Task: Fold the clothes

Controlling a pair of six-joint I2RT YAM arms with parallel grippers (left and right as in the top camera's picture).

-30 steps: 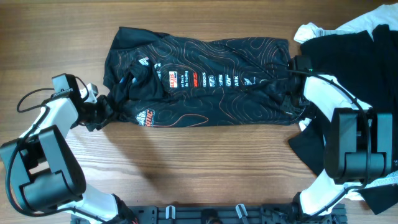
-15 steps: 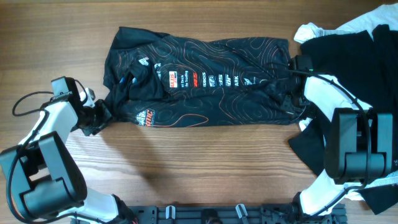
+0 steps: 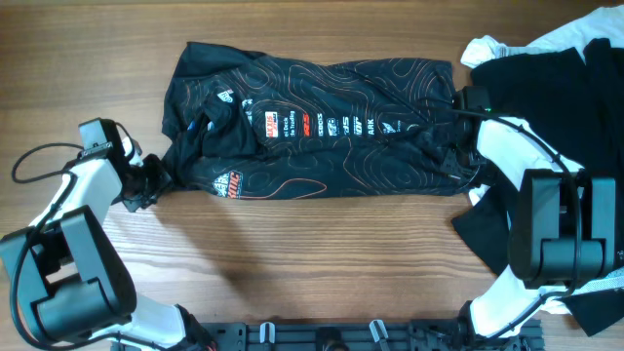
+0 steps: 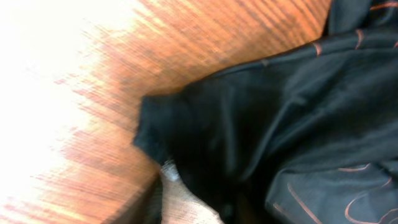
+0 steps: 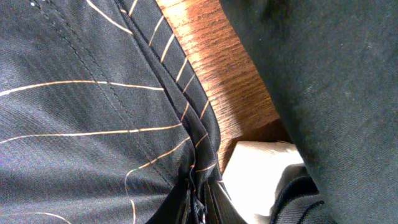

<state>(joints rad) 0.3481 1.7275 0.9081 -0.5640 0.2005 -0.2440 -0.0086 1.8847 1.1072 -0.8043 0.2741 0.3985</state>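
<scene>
Right now the black jersey (image 3: pixel 322 127) lies spread flat on the wooden table (image 3: pixel 292 253), its long side running across and its row of small logos facing up. My left arm comes in from the near side of the jersey's left end, elbow bent outward and wrist turned toward the cloth. That puts my left gripper (image 3: pixel 148 181) at the jersey's lower left corner, against the bunched sleeve. Through my left wrist camera I see a dark point of fabric lying over the wood close under me. The view is blurred, though, and I cannot tell whether my jaws pinch it or stand loose. My right arm stretches along the jersey's right end, over the pile of other clothes (image 3: pixel 556 78), with my right gripper (image 3: pixel 456 103) at the jersey's lower right corner. It is clenched on the striped hem, which gathers into folds between my fingers. Just right of the jersey, a white garment (image 3: pixel 485 47) peeks out beside the black ones.
</scene>
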